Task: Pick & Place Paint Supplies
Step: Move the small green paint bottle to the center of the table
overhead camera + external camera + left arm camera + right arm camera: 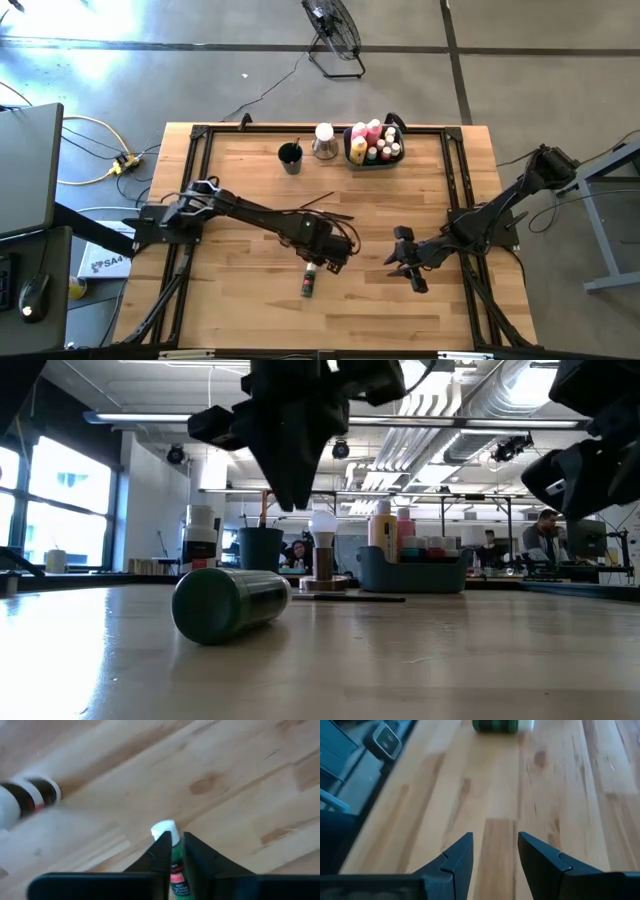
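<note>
My left gripper (174, 851) is over the table's middle near part (327, 256) and is nearly shut above a slim green paint bottle (176, 862) with a white cap. The bottle (308, 286) lies on its side on the wood, and also shows in the low view (230, 600) and in the right wrist view (501, 724). My right gripper (408, 262) hovers open to the right of the bottle, fingers spread over bare wood (495, 855). A thin dark brush (330, 214) lies flat behind the left gripper. My left gripper holds nothing between its two fingers. The bottle lies flat on the table, well below the fingertips.
A grey-blue bin (352, 158) holding several pink, yellow and capped bottles stands at the far edge, with a white-topped jar (324, 140) and a dark round cup (290, 158) to its left. A black frame borders the table (250, 170). Bare wood lies between the arms.
</note>
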You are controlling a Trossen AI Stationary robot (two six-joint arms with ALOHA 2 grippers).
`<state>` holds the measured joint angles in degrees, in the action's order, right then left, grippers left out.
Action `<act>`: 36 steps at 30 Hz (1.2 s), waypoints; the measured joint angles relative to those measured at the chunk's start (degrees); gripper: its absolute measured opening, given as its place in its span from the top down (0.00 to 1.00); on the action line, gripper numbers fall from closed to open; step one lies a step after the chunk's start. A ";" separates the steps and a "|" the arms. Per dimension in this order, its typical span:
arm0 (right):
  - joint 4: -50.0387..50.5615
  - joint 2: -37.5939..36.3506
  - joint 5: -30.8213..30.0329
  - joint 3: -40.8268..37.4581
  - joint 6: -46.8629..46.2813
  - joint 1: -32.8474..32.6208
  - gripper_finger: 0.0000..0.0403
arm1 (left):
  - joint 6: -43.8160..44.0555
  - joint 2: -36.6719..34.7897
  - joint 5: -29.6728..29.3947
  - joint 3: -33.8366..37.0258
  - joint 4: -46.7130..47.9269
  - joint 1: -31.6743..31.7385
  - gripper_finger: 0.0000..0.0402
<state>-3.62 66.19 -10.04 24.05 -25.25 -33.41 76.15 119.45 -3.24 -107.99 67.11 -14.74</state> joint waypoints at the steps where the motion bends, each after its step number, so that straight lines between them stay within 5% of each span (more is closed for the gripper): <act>1: 0.88 0.00 0.00 -0.02 0.01 0.00 0.63 | 0.68 0.60 1.00 0.00 -0.10 0.00 0.86; 10: 3.43 0.00 0.49 -0.02 4.18 0.02 0.63 | 2.60 5.13 13.44 -0.01 -3.56 0.11 0.68; 20: 3.41 0.00 4.47 -0.02 9.34 0.02 0.63 | 7.14 5.32 7.33 -0.02 -1.90 0.11 0.68; 36: 3.39 0.00 4.31 -0.01 12.06 0.02 0.63 | 6.17 6.28 6.13 -0.08 -1.31 0.11 0.68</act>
<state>-0.23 66.19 -5.74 24.04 -13.19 -33.39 82.32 125.73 2.90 -108.07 65.80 -14.63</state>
